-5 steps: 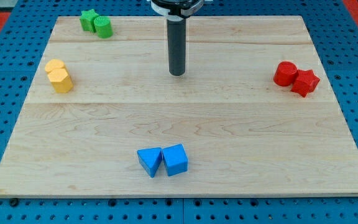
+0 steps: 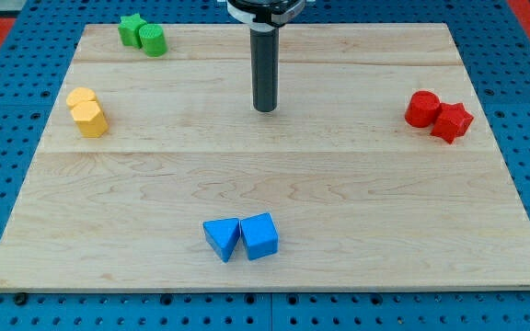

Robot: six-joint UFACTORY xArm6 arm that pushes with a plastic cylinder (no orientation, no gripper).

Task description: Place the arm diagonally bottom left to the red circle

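Note:
The red circle (image 2: 421,108) sits near the board's right edge, touching a red star (image 2: 452,121) on its right. My tip (image 2: 265,108) rests on the wooden board (image 2: 265,175) at the upper middle, far to the left of the red circle and about level with it. The rod rises straight from the tip to the view's top. Nothing touches the tip.
A green star (image 2: 132,29) and a green cylinder (image 2: 154,40) sit at the top left. Two yellow blocks (image 2: 86,111) sit at the left edge. A blue triangle (image 2: 221,239) and a blue cube (image 2: 259,235) sit at the bottom middle.
My tip has shifted very slightly to the right. No block has moved.

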